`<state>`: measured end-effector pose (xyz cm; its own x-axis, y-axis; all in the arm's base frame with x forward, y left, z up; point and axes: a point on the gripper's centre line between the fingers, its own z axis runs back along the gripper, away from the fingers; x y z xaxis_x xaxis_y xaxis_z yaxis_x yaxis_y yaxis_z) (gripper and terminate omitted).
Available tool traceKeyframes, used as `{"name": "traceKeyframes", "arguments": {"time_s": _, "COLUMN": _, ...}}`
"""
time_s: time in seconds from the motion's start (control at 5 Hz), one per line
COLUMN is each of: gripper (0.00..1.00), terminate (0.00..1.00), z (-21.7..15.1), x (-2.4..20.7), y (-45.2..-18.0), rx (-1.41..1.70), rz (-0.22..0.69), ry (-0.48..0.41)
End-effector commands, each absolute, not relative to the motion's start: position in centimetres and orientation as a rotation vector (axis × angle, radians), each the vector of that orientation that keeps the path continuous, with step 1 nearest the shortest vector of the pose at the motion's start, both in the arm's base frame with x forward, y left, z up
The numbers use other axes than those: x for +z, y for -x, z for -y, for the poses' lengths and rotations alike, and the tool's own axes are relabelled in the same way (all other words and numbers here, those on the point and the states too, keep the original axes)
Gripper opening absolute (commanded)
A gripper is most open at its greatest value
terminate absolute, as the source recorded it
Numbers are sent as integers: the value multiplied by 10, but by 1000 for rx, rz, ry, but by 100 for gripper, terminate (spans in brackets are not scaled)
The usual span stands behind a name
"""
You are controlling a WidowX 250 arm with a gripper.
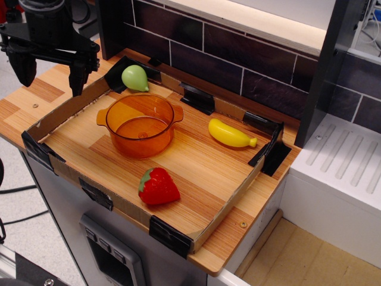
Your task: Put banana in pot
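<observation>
The yellow toy banana (231,134) lies on the wooden tray floor at the right, near the tray's right corner. The translucent orange pot (140,124) stands upright and empty in the middle left of the tray. My black gripper (50,74) hangs at the upper left, above the tray's left edge, far from the banana. Its two fingers (77,76) point down, spread apart with nothing between them.
A pale green pear (135,78) sits at the back left corner. A red strawberry (157,186) lies near the front edge. The low cardboard wall (232,199) with black tape rings the tray. A dark tiled wall (238,53) stands behind; a white drain rack (339,167) lies right.
</observation>
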<state>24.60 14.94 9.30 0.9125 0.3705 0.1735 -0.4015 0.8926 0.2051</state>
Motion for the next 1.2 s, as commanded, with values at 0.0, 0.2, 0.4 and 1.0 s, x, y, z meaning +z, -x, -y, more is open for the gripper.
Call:
{"name": "traceKeyframes", "arguments": {"time_s": 0.0, "gripper": 100, "terminate": 0, "z": -149, "x": 93, "y": -246, "rx": 402, "rz": 131, "ry": -240}}
{"name": "traceKeyframes", "arguments": {"time_s": 0.2, "gripper": 100, "terminate": 0, "z": -120, "x": 116, "y": -241, "rx": 464, "rz": 139, "ry": -166}}
{"name": "traceKeyframes", "arguments": {"time_s": 0.4, "gripper": 100, "terminate": 0, "z": -88, "x": 135, "y": -249, "rx": 512, "rz": 99, "ry": -163}}
{"name": "traceKeyframes", "arguments": {"time_s": 1.0, "gripper": 100, "terminate": 0, "z": -11, "x": 137, "y": -299, "rx": 974, "rz": 106, "ry": 18}}
